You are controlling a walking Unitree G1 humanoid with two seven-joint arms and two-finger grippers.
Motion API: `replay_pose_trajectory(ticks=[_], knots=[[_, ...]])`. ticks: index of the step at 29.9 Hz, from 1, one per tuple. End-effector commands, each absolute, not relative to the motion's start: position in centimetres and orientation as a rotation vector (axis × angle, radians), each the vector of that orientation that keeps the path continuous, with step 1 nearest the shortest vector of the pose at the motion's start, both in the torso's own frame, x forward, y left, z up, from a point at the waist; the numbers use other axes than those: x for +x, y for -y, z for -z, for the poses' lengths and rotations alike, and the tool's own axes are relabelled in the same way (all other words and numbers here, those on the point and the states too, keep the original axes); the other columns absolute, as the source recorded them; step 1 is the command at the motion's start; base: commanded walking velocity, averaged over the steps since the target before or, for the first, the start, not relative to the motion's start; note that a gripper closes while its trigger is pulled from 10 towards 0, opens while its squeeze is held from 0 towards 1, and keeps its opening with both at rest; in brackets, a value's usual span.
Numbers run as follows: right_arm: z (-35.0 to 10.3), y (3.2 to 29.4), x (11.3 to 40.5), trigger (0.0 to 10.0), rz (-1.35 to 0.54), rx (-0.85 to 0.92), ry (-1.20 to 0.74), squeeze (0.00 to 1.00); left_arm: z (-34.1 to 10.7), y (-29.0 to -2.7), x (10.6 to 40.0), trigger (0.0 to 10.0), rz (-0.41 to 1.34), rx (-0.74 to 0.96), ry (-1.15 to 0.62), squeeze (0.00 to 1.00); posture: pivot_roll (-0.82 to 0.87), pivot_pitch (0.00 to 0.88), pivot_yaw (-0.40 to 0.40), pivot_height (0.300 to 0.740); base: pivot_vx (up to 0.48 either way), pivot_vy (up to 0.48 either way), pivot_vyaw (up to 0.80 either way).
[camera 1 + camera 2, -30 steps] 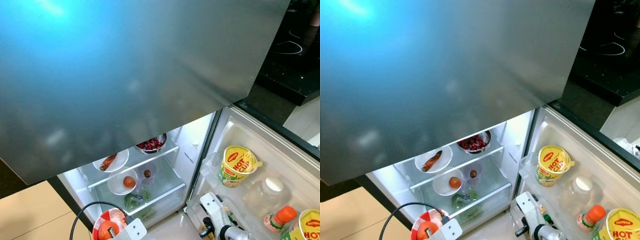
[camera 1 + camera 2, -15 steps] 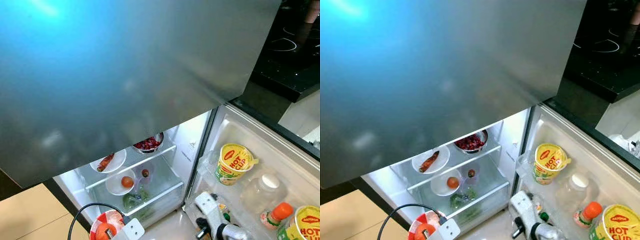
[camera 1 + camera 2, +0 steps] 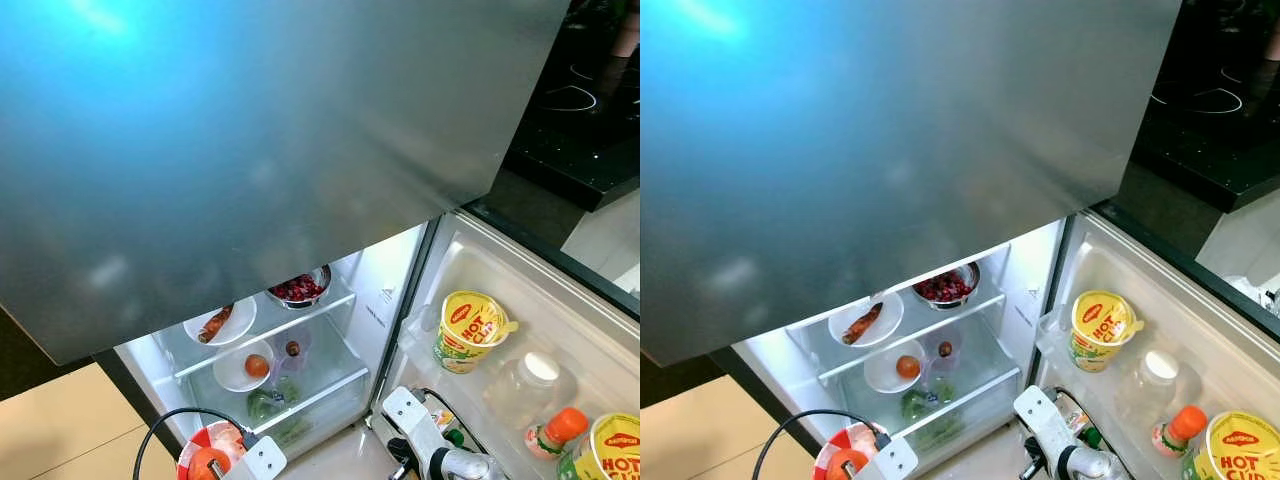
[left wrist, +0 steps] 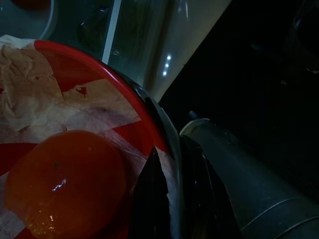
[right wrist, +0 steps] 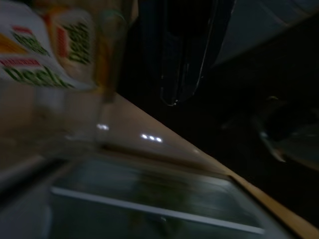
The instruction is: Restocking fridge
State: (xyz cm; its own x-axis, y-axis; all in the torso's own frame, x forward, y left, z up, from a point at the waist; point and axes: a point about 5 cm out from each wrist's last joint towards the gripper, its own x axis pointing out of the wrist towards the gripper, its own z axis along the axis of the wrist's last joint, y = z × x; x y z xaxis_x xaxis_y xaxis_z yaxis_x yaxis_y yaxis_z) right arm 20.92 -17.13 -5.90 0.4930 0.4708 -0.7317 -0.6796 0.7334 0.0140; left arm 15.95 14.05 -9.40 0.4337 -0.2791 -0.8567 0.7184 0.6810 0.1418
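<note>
Left gripper (image 4: 167,199) had its jaws pinching the rim of a red bowl (image 4: 124,94) holding an orange (image 4: 65,184), low before the open fridge (image 3: 300,340). Right gripper (image 5: 182,59): jaw state indeterminate. Step judged: carrying in. Next: lift bowl onto a shelf (image 3: 270,345).

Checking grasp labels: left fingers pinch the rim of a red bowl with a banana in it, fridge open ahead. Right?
Not quite. The fruit in the red bowl is a round orange fruit, not a banana; the left wrist view shows it. The rest holds: the left gripper has its fingers pinching the bowl's rim, and the fridge stands open ahead.
</note>
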Motion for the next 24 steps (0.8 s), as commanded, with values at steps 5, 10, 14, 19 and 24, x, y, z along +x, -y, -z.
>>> replay_pose_trajectory(ticks=[5, 10, 14, 19, 24], knots=[[5.3, 14.5, 20.9, 10.0, -0.931, -0.214, -0.737, 0.00, 9.6, -14.8, 15.6, 10.0, 0.642, 0.553, -0.950, 0.00, -0.04, 0.000, -0.002, 0.740, 0.000, 0.000, 0.00], [4.5, 13.7, 21.5, 10.0, -1.005, -0.149, -0.694, 0.00, 9.6, -14.8, 15.6, 10.0, 0.642, 0.552, -0.953, 0.00, -0.04, 0.000, -0.002, 0.740, 0.000, 0.000, 0.00], [4.5, 13.6, 21.4, 10.0, -1.050, -0.167, -0.713, 0.00, 9.6, -14.9, 15.5, 10.0, 0.642, 0.553, -0.955, 0.00, -0.04, 0.000, 0.000, 0.740, 0.000, 0.000, 0.00], [6.0, 14.8, 19.8, 10.0, -1.099, -0.379, -0.870, 0.00, 9.6, -15.0, 15.5, 10.0, 0.638, 0.553, -0.958, 0.00, -0.04, 0.000, 0.000, 0.740, 0.000, 0.000, 0.00], [7.2, 16.4, 19.1, 10.0, -0.960, -0.543, -0.972, 0.00, 9.7, -14.8, 15.4, 10.0, 0.633, 0.548, -0.959, 0.00, -0.03, 0.000, -0.010, 0.740, 0.000, 0.000, 0.00]])
